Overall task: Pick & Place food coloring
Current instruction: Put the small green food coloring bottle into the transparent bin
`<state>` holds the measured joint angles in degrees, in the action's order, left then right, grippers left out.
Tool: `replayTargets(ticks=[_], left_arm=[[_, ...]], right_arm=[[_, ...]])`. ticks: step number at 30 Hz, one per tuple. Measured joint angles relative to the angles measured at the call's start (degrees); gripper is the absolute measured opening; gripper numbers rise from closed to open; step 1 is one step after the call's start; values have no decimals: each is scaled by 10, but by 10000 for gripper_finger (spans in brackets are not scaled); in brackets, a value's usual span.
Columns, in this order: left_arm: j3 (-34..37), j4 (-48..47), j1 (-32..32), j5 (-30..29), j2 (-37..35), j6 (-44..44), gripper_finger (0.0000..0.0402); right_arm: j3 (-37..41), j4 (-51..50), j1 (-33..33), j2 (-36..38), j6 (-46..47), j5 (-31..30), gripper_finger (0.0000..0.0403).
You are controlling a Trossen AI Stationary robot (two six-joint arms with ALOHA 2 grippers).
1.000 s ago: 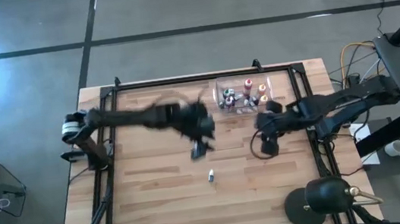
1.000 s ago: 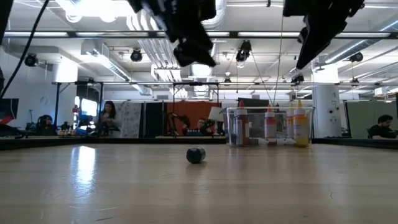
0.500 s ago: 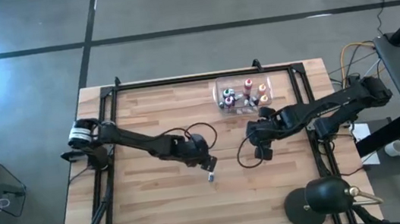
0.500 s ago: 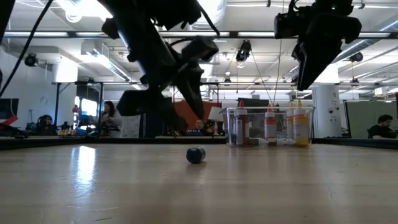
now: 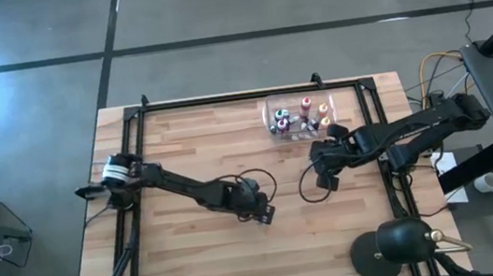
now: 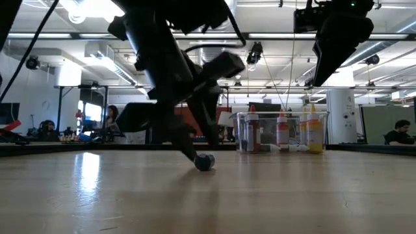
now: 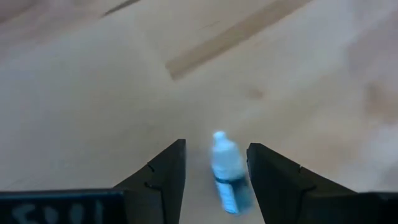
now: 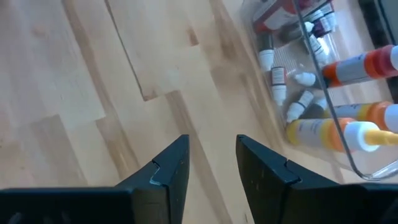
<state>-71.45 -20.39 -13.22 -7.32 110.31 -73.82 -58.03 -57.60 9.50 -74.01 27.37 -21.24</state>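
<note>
One small food coloring bottle [image 7: 227, 174], pale blue with a white cap, lies on its side on the wooden table [image 5: 195, 257], near the middle [image 6: 204, 162]. My left gripper [image 7: 216, 144] is down at the table over it, open, with one finger on each side of the bottle. Whether a finger touches it, I cannot tell. In the high view the gripper [image 5: 263, 213] hides the bottle. My right gripper [image 8: 212, 139] hangs open and empty above the table [image 5: 325, 183], beside the clear box [image 8: 311, 81] that holds several more bottles.
The clear box [image 5: 301, 117] stands at the table's far edge, right of centre, with red, orange and whitish bottles upright and lying in it [image 6: 281, 133]. A black desk lamp [image 5: 401, 246] sits at the near right corner. A black frame borders the table.
My left gripper has come down and toward the table's near edge, rolling its wrist on the way, and now stands at table level around the lying bottle. The bottle has stayed where it was.
</note>
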Motion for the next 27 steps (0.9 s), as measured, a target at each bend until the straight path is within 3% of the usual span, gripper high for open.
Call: replayTargets(ticks=[7,12,27], left_arm=[[-30,-8,-11,11,33,2,144],[-38,-23,-9,55,46,4,136],[-37,-64,-12,82,45,46,54]], right_arm=[[2,-5,0,8,1,-15,123],[4,-5,0,9,1,-15,123],[5,-4,0,9,6,-30,123]])
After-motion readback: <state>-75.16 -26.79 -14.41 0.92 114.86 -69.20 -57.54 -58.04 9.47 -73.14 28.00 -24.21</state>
